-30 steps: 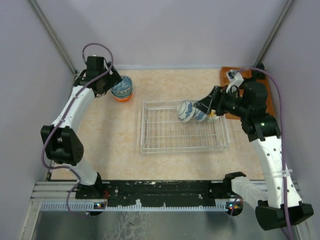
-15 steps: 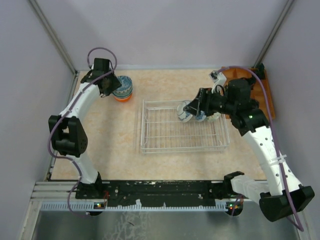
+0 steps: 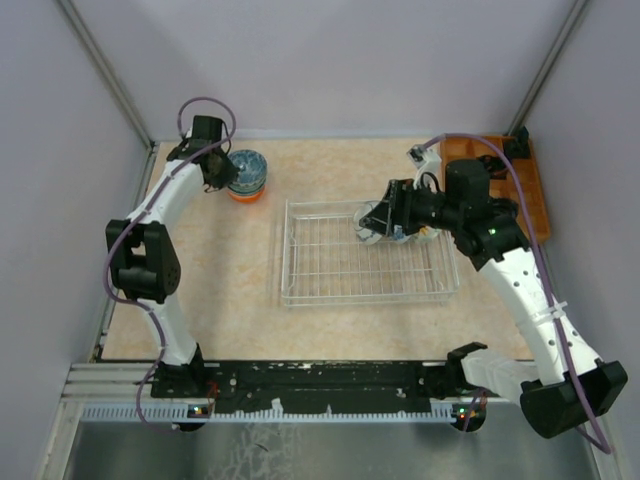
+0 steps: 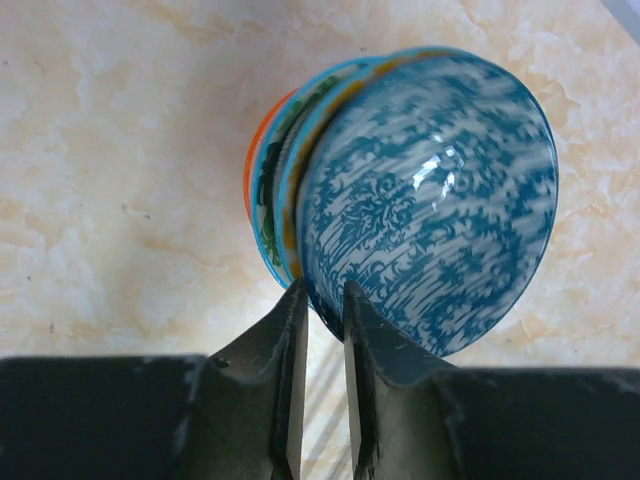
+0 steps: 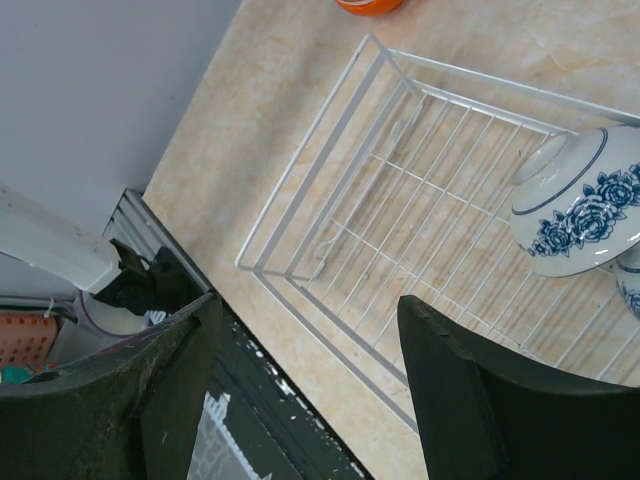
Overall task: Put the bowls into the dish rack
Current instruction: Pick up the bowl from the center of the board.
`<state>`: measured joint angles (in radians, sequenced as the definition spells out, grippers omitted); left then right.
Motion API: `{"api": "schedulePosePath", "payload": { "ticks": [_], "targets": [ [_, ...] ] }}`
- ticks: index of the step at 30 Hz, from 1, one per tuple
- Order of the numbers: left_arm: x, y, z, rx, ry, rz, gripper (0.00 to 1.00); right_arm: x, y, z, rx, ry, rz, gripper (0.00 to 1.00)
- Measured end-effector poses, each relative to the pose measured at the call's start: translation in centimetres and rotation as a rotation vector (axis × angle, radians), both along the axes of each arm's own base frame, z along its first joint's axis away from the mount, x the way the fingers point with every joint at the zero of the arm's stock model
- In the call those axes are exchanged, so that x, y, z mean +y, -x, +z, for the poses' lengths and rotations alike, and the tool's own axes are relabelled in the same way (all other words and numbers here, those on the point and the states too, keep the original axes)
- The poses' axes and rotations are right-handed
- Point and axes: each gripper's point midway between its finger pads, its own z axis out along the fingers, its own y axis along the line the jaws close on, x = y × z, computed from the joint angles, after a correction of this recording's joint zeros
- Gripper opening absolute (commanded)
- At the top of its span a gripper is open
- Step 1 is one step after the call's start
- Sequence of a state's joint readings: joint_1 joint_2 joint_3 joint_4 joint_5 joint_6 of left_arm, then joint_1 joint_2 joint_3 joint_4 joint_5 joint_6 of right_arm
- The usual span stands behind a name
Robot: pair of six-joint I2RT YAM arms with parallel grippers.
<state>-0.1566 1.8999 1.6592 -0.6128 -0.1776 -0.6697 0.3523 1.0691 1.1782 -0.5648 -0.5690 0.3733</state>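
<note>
A stack of bowls (image 3: pixel 246 172) stands at the back left of the table, its bottom bowl orange. The top one is a blue-patterned bowl (image 4: pixel 430 190). My left gripper (image 4: pixel 320 300) (image 3: pixel 220 170) is shut on its near rim, one finger outside and one inside. The dish rack (image 3: pixel 330 296) (image 5: pixel 300 200) sits mid-table. A white bowl with blue flowers (image 5: pixel 580 205) lies on its side in the rack's back right part, with a second bowl (image 3: pixel 403 233) beside it. My right gripper (image 5: pixel 310 305) (image 3: pixel 385 213) hovers open above the rack beside them, holding nothing.
An orange wooden tray (image 3: pixel 530 185) lies at the back right behind the right arm. The orange bowl (image 5: pixel 370 4) shows at the top edge of the right wrist view. The black base rail (image 3: pixel 320 380) runs along the near edge. Walls close in on three sides.
My left gripper has closed from wide open onto the top bowl's rim. The right gripper has shifted left and lower over the bowls in the rack, still open.
</note>
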Motion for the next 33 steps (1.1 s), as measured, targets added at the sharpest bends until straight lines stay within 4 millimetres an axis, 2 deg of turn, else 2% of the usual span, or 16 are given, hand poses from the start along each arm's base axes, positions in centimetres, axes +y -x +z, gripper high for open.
{"api": "schedulePosePath", "payload": {
  "ticks": [4,5,12,20,29,33],
  "targets": [
    [0.5,-0.3,0.0,-0.003,-0.006,0.013,0.01,0.0,0.0,-0.5,0.008,0.006,0.002,0.71],
    [0.6,-0.4,0.0,-0.005,-0.008,0.015,0.0,0.0,0.0,-0.7,0.01,0.006,0.003,0.71],
    [0.6,-0.5,0.2,-0.007,-0.01,0.012,0.0,0.1,-0.1,-0.8,0.007,0.004,0.005,0.71],
    [0.4,-0.8,1.3,-0.018,0.01,-0.008,0.0,0.2,0.0,-0.7,0.002,0.001,0.011,0.71],
    [-1.0,-1.9,4.9,-0.088,0.063,-0.065,0.0,0.4,-0.1,-1.0,0.009,0.004,0.014,0.71],
    [-1.6,-1.4,5.9,-0.097,0.081,-0.106,0.0,0.9,0.2,-1.1,0.014,0.007,0.027,0.72]
  ]
}}
